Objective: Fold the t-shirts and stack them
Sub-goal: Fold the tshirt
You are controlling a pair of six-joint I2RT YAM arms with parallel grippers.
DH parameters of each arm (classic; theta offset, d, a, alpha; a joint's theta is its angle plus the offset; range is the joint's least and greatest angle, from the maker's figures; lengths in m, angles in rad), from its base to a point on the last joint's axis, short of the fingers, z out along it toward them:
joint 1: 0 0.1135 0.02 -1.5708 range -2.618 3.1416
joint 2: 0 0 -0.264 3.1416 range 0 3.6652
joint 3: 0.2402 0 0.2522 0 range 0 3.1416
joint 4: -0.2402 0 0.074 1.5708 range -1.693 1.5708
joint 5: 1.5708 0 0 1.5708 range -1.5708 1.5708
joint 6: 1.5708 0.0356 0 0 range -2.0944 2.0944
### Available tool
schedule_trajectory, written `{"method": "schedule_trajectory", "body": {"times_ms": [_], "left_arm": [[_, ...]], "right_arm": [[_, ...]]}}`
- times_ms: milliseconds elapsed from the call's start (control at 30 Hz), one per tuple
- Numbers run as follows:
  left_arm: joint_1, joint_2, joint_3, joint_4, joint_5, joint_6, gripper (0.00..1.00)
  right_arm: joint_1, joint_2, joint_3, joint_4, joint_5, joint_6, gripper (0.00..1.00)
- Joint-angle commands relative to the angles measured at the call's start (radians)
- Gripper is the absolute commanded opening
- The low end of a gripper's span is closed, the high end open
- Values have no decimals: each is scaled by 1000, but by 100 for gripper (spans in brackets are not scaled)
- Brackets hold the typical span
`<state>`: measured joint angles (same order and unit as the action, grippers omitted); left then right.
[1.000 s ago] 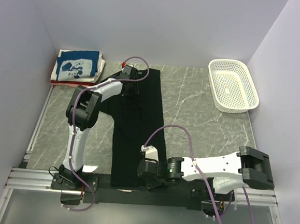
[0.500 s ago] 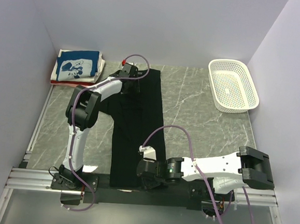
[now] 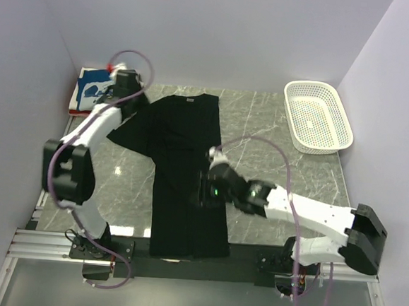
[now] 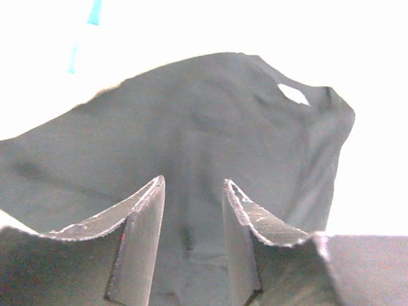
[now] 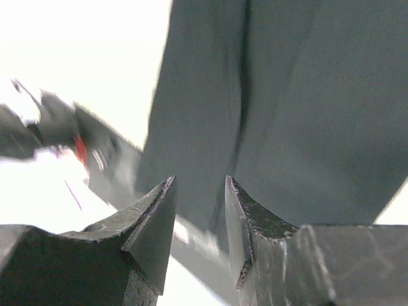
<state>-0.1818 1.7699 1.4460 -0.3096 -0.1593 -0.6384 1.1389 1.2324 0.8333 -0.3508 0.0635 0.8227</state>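
Observation:
A black t-shirt (image 3: 187,187) lies lengthwise on the table, neck at the far end, with its left sleeve (image 3: 129,134) spread outward. Its small neck label (image 4: 293,94) shows in the left wrist view. My left gripper (image 3: 131,90) hovers by the shirt's far-left shoulder, next to the folded stack; its fingers (image 4: 191,182) stand open with nothing between them. My right gripper (image 3: 201,192) hangs over the middle of the shirt's right side, and its open jaws (image 5: 199,180) hold nothing. The blue-and-white printed t-shirt (image 3: 90,91) tops the folded stack at the far left, partly behind the left arm.
A white perforated basket (image 3: 318,118) stands at the far right corner. White and red folded edges (image 3: 73,107) show under the blue shirt. Walls close in the table on the left, back and right. The arm bases sit on the rail at the near edge.
My left arm swung from the shirt's collar out to the left, and the left sleeve now lies spread open. My right gripper opened and moved from the near hem up to mid-shirt.

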Motion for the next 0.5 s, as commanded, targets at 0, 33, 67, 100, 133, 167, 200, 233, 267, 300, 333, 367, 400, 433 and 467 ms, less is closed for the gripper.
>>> {"method": "schedule_trajectory", "body": {"times_ms": [0,33,67,100,133,167,200,233,267,300,333,367,400,433,467], "left_arm": [[82,-102,-117,-17,-103,-133,46],[108,-137,-169,-31,-100,-150,46],[131,-153,-194,-37,-100,-165,46],[177,-164,-217,-46,-108,-194,45],[205,-179,-255,-49,-109,-204,46],[249,-182,-272,-48,-102,-210,46],[274,-184,-285,-51,-89,-233,46],[295,-178,-309,-43,-47,-234,46],[327,-172,-320,-13,-25,-234,46],[338,-162,-322,-10,-11,-241,46],[344,-141,-317,-8,4,-239,46],[347,-133,-317,19,10,-230,46],[349,-126,-315,20,7,-224,47],[352,-104,-303,18,3,-224,47],[361,-92,-299,21,15,-222,47]], "right_arm": [[-137,94,163,206,-105,-167,43],[-183,180,202,246,-135,-187,42],[-208,229,240,268,-160,-216,42],[-229,278,322,291,-194,-223,41],[-270,379,366,336,-261,-224,40],[-286,427,407,349,-281,-224,40],[-297,476,491,383,-306,-220,40],[-309,572,538,415,-327,-212,40],[-329,620,581,433,-373,-188,40],[-335,709,658,453,-396,-172,40],[-341,752,699,492,-416,-143,40],[-349,792,737,507,-445,-128,40],[-350,832,812,515,-456,-114,40],[-352,911,852,529,-468,-102,40],[-352,950,892,532,-475,-80,40]]}}
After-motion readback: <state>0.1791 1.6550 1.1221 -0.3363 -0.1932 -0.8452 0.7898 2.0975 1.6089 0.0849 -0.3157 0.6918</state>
